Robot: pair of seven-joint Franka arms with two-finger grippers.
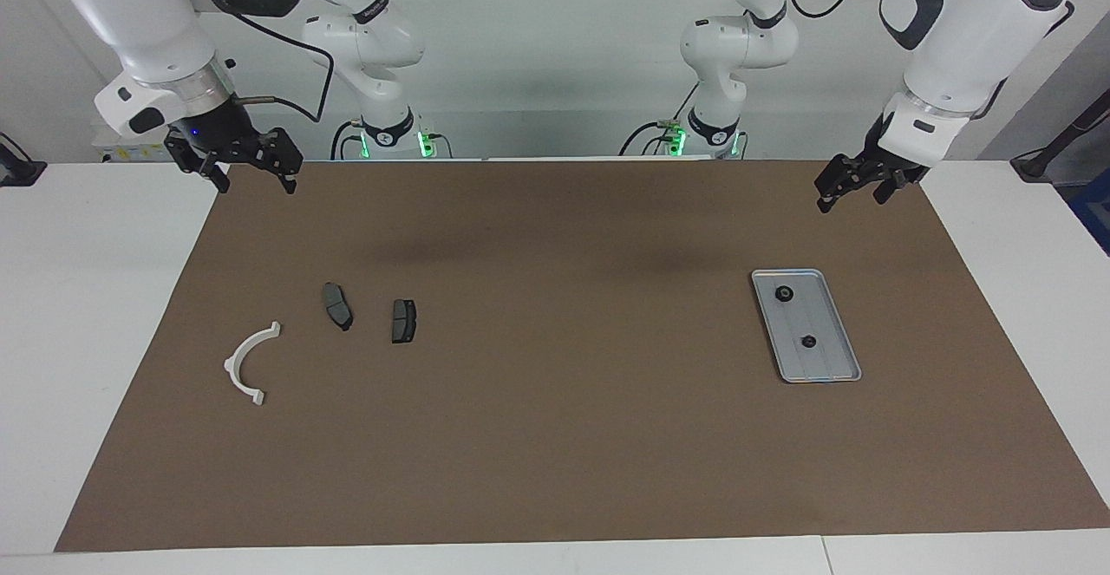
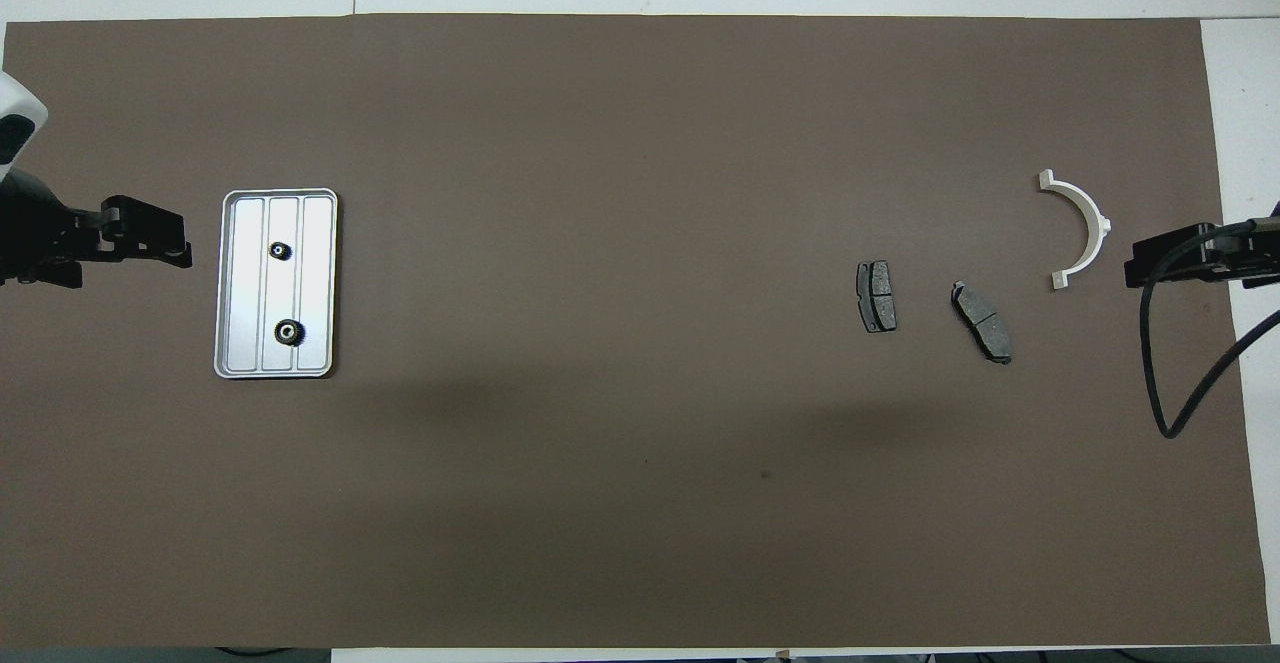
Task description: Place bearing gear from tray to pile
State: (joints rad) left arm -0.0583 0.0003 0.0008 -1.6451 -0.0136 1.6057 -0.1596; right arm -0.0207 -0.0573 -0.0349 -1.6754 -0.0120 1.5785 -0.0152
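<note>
Writing on the parts cannot be read; only a faint mark shows on one arm's dark cover in the facing view, too small to make out.

The tray (image 2: 322, 283) lies flat on the brown mat (image 2: 620, 503) toward the left arm's end of the table, and its long axis runs roughly from the robots outward, slightly turned. Its floor has ribs along the same direction. Inside it are two small black bearing gears: one bearing gear (image 2: 289, 331) in the half nearer to the robots, the other gear (image 2: 281, 251) in the farther half. Both lie flat and apart from each other and from the rim; their holes seem to face upward.

The pile is toward the right arm's end: a white bracket (image 2: 1084, 224) farthest toward that end, its open side turned away from that end, and two dark pads. One pad (image 2: 982, 322) is beside the bracket, the second pad (image 2: 876, 296) beside that, more toward the middle of the table. None of them touch.

The left gripper (image 1: 852, 190) hangs in the air over the mat's edge, fingers spread and holding nothing. The right gripper (image 1: 257, 177) hangs over the mat's edge at its own end, also spread and empty.
</note>
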